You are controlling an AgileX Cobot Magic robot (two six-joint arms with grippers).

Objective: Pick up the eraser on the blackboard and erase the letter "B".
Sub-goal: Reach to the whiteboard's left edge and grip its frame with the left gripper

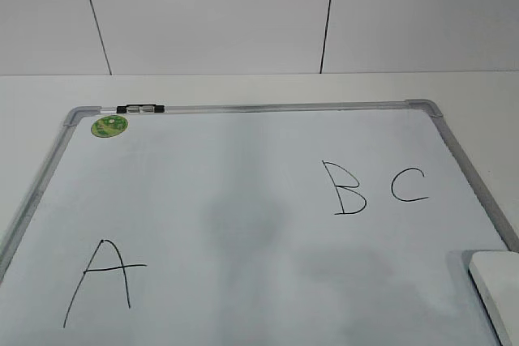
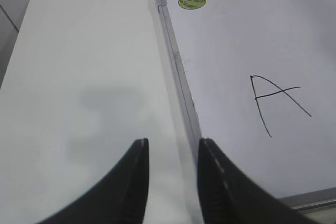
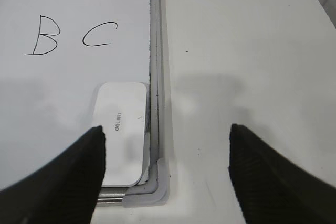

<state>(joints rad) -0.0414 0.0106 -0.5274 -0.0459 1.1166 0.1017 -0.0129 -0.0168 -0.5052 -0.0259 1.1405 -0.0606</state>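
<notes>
Nearest in the right wrist view: right tool (image 3: 167, 145) spread wide, two dark fingers (image 3: 86, 171) far apart, nothing held between them. Hovering above the near right corner of the blackboard (image 3: 68, 77), one finger over the board, the other over bare tabletop (image 3: 241, 51) beside the frame.

Just beyond that tool: eraser (image 3: 122, 129), flat and white, lying on the board surface, tucked into the near right corner, long side close along the grey frame, small grey marking on top. Partly covered at its near left corner by the left-hand finger; not touched by it. In the exterior view, only a white edge of the eraser (image 1: 496, 281) showing at the lower right.

Nearest in the left wrist view: left tool (image 2: 172, 148) partly open, a narrow gap between two dark fingers (image 2: 134, 182), empty. Hanging over the tabletop (image 2: 84, 77) just beside the board's left frame (image 2: 181, 77), near the front corner.

Farther up the board: letter "A" (image 1: 101, 281) at the near left, large and black. Letter "B" (image 1: 345, 188) right of centre, thin black strokes, intact, well apart from the eraser. Letter "C" (image 1: 408, 185) just beside it on the right.

Farthest: round green sticker (image 1: 109, 126) at the far left corner, and a small black-and-clear marker (image 1: 140, 108) lying on the far frame just beside it. Behind, a pale wall (image 1: 211, 14) with dark seams.
</notes>
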